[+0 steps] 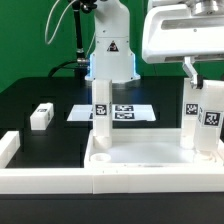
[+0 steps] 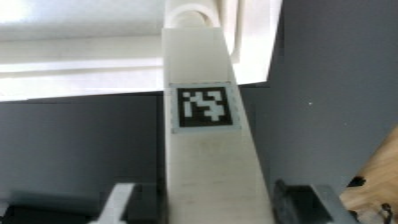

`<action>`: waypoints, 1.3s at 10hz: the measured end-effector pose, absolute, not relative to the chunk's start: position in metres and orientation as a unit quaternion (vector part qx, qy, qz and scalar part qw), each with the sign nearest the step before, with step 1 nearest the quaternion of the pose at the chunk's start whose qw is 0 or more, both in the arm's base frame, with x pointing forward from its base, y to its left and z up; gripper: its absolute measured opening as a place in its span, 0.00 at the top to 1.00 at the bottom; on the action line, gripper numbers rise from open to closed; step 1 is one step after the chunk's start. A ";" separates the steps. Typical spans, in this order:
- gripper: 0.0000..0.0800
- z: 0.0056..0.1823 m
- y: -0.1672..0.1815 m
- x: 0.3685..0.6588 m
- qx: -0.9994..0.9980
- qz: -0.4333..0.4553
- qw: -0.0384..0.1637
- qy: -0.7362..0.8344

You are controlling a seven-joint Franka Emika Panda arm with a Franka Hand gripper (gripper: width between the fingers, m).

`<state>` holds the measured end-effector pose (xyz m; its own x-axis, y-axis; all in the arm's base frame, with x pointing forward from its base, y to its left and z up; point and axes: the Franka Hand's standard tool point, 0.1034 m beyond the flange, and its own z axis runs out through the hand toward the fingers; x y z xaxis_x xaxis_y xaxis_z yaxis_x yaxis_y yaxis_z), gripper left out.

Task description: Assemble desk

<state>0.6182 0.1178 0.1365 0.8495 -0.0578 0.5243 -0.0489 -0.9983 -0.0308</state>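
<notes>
The white desk panel (image 1: pixel 150 152) lies at the front with its raised rim up. One white tagged leg (image 1: pixel 101 115) stands upright at the panel's corner on the exterior view's left. My gripper (image 1: pixel 197 84) is over the panel's corner on the exterior view's right, shut on another tagged leg (image 1: pixel 206 120) that it holds upright, lower end at the panel. In the wrist view this leg (image 2: pixel 205 110) runs between my fingers (image 2: pixel 128 203), and my gripper (image 2: pixel 214 208) closes on its sides. A third leg (image 1: pixel 40 117) lies loose on the black table at the exterior view's left.
The marker board (image 1: pixel 125 112) lies flat behind the panel, in front of the robot base (image 1: pixel 110 55). A long white border wall (image 1: pixel 60 180) runs along the front, with a short end piece (image 1: pixel 8 147) at the exterior view's left.
</notes>
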 end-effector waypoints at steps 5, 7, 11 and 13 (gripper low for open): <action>0.64 0.126 0.118 0.618 -0.960 -0.281 0.005 0.020; 0.64 0.126 0.118 0.618 -0.959 -0.283 0.004 0.015; 0.33 0.126 0.118 0.618 -0.959 -0.282 0.002 0.009; 0.20 0.126 0.118 0.618 -0.959 -0.282 0.001 0.006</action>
<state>0.6179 0.1180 0.1261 0.8403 -0.0118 0.5420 -0.0105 -0.9999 -0.0056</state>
